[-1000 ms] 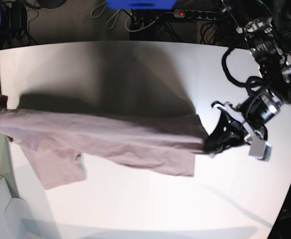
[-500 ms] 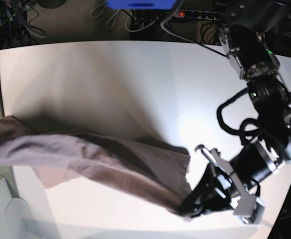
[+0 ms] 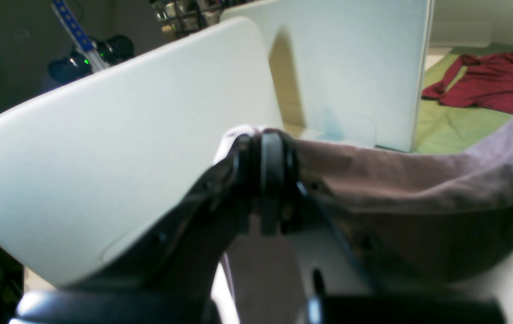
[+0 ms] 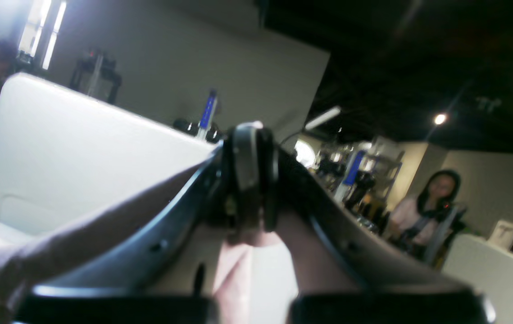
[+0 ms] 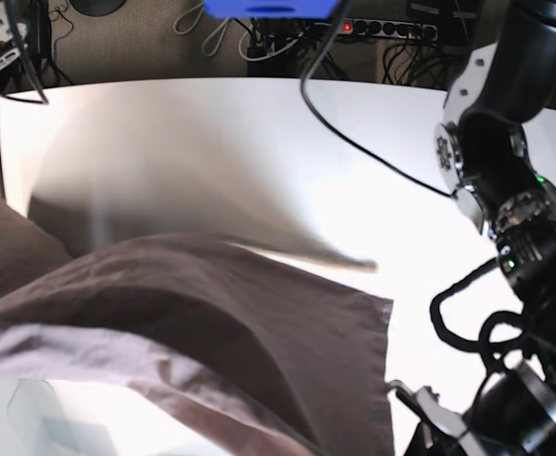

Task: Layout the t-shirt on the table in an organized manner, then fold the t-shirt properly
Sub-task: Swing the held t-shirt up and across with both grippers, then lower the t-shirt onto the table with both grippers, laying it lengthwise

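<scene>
The mauve t-shirt (image 5: 211,323) hangs stretched in the air above the white table (image 5: 258,142), close to the base camera, and spans from the left edge to the lower middle. My left gripper (image 3: 263,148) is shut on one edge of the t-shirt (image 3: 418,175), which runs off to the right. Its arm (image 5: 506,218) reaches down the right side of the base view, with the gripper at the bottom edge (image 5: 425,432). My right gripper (image 4: 249,153) is shut on t-shirt fabric (image 4: 233,274). It is out of the base view.
A red garment (image 3: 495,85) lies on a green floor beyond the table. An upright white panel (image 3: 351,67) stands past the table's edge. Cables and a power strip (image 5: 382,28) lie behind the table. A person (image 4: 432,198) sits in the background.
The t-shirt has risen off the table and come much nearer the base camera. My left gripper has moved up and now shows at the bottom edge of the base view with the cloth.
</scene>
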You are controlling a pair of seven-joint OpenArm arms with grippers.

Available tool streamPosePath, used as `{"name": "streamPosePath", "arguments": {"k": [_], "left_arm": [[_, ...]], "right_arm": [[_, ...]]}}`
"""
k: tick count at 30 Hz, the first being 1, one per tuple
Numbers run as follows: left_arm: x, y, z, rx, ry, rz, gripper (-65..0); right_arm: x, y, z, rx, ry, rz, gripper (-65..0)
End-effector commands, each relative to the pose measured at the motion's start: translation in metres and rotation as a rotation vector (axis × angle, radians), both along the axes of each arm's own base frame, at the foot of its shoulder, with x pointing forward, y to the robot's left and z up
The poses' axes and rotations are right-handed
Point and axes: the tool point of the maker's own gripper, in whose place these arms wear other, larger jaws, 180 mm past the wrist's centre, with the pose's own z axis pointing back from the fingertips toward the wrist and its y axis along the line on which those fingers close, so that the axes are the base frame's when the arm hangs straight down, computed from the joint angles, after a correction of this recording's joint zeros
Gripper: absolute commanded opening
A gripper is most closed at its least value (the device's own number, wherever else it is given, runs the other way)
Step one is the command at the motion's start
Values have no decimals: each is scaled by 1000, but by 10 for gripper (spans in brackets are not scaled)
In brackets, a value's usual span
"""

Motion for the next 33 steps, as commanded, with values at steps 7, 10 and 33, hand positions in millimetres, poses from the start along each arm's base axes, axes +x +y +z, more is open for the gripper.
{"name": "streamPosePath", "arguments": {"k": [7,10,33], "left_arm": [[-5,7,34,-51,-90,4,-646],[-2,20,28,-85,-71,35,-646],[49,88,-106,-157,319,260,-646]], "right_arm": [[-15,0,50,-61,-133,-36,-650],[-12,9,62,-74,-162,-10,-650],[145,47,-36,88,214,101,-650]]}}
